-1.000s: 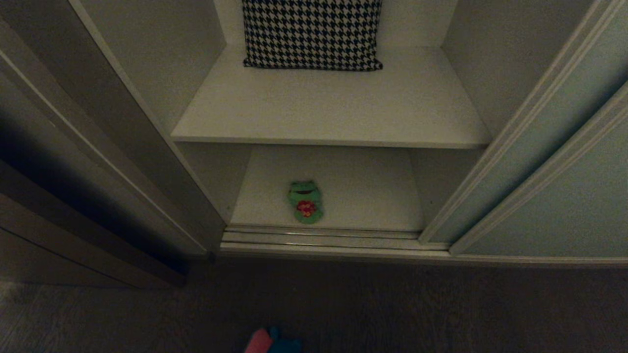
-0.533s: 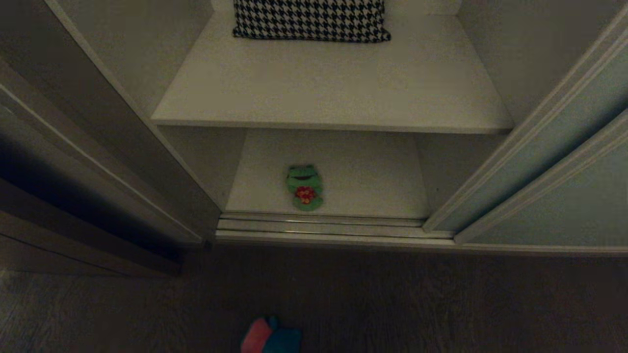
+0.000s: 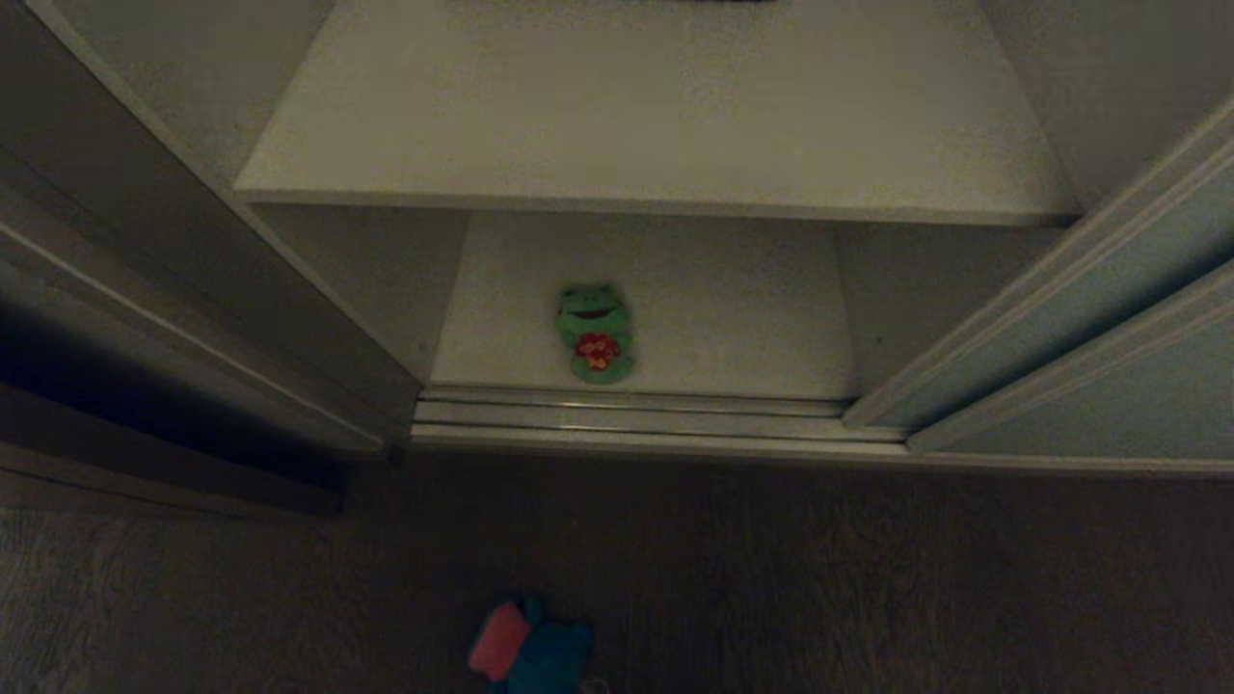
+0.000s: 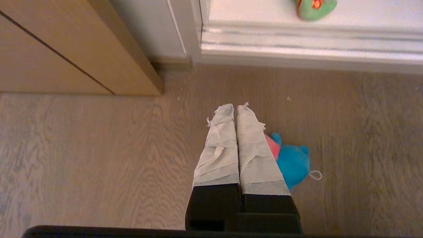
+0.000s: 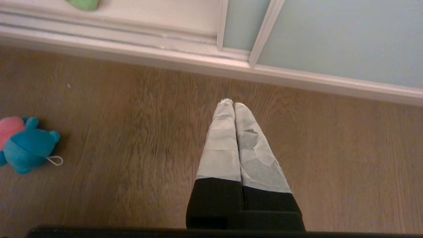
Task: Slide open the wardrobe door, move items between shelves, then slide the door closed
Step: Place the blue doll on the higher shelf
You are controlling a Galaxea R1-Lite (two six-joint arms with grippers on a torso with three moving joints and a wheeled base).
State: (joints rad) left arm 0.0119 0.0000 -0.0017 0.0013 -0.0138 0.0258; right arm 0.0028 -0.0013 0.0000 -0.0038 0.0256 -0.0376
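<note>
Door slid right, so I see the frog (image 3: 595, 333) on the bottom shelf (image 3: 733, 328); blue toy (image 3: 532, 655) on the floor at six o'clock; left fingers (image 4: 228, 132) and right fingers (image 5: 243, 138) pressed together, empty

The head view has tipped downward, and the houndstooth cushion has left it.

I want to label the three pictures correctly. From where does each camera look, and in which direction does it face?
Head view: high on the robot, facing down into the open wardrobe; frog toy on the bottom shelf; no arm shows.
Left wrist view: behind the shut left gripper, facing the floor.
Right wrist view: behind the shut right gripper, facing the floor before the sliding door.
All three share the blue toy.
</note>
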